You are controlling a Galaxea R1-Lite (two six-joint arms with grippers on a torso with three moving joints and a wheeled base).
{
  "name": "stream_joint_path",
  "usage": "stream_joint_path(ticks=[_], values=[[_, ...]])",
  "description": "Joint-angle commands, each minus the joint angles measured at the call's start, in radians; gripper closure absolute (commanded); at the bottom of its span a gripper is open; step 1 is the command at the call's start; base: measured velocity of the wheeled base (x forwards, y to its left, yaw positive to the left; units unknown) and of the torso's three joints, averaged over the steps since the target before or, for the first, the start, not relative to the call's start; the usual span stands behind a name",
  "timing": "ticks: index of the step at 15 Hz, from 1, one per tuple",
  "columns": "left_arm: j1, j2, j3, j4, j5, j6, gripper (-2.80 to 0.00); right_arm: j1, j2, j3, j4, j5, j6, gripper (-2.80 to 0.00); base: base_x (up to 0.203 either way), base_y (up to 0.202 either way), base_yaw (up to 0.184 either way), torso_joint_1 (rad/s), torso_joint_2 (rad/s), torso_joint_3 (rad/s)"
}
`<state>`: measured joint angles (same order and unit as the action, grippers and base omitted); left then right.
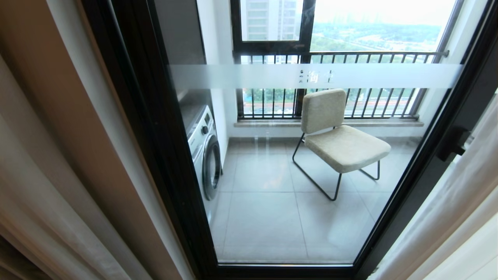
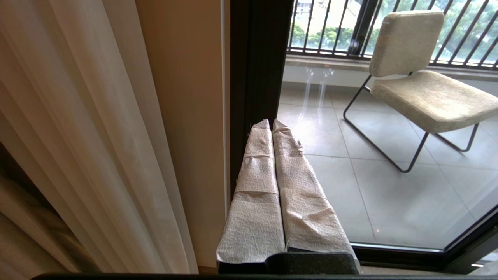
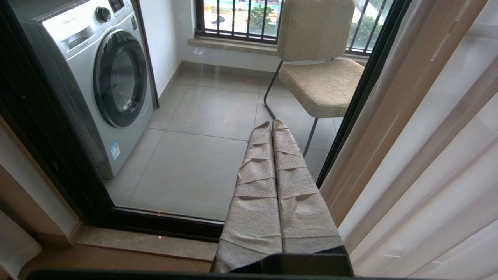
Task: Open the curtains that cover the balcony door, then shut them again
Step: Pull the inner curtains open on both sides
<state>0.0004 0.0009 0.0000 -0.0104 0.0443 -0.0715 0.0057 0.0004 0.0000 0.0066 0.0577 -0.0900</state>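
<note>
Curtains, floor-length pleated cream-beige cloth with a white sheer layer (image 1: 42, 182), hang gathered at far left and far right (image 1: 459, 217) of the tall black-framed glass balcony door (image 1: 155, 128), whose pane is uncovered. Judgement: the closing step is in hand. Left gripper (image 2: 271, 123), cloth-wrapped, fingers pressed together and empty, points at the door frame just beside the left drape; right gripper (image 3: 271, 123), likewise pressed together, is near the right drape. Advice: spread the fingers, pinch the drape's leading edge, pull steadily across the pane.

Balcony door (image 1: 295, 163) exposed; curtains (image 1: 42, 186) drawn aside.
Black-framed glass pane with frosted band, shut. Cream pleated drapes gathered at 9 o'clock, white sheer at 4 o'clock.
</note>
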Motion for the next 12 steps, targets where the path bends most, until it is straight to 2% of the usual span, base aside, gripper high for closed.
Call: stream_joint_path(ticks=[1, 12], values=[[0.001, 0.000, 0.000, 0.000, 0.000, -0.001, 0.00, 0.000, 0.000, 0.000, 0.000, 0.001, 0.000, 0.00, 0.000, 0.000, 0.000, 0.000, 0.00, 0.000], [0.000, -0.001, 0.000, 0.000, 0.000, -0.001, 0.00, 0.000, 0.000, 0.000, 0.000, 0.001, -0.002, 0.00, 0.000, 0.000, 0.000, 0.000, 0.00, 0.000]])
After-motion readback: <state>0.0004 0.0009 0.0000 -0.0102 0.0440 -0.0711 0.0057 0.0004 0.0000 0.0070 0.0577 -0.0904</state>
